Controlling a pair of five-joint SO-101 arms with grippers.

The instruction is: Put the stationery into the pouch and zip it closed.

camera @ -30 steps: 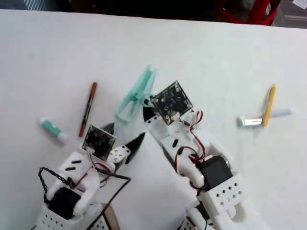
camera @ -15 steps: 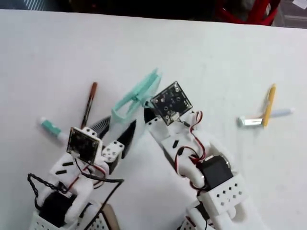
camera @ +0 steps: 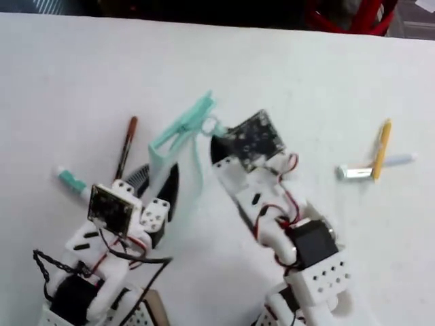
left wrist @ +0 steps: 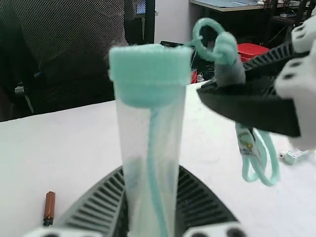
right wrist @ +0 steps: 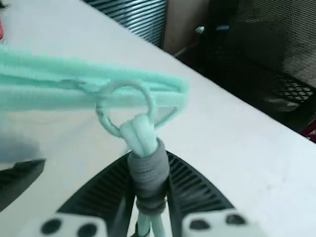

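Left tool (camera: 158,182) clamps the pouch (camera: 178,146), seemingly; right tool (camera: 216,141) pinches its pull-cord (right wrist: 140,136) (grey-wrapped).

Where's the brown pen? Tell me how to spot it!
On the white table, find the mint-green pouch held up in the middle. Between it and a stubby green-and-white tube lies the brown pen. It is thin, dark and long, unlike the yellow pen across the table.

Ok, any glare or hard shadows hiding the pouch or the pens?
High view: even light, soft shadows; the pouch, brown pen and yellow pen stand out on the white table. Left wrist view: the pouch's clear wall shows against a dark room. Right wrist view: no glare on the zip pull.
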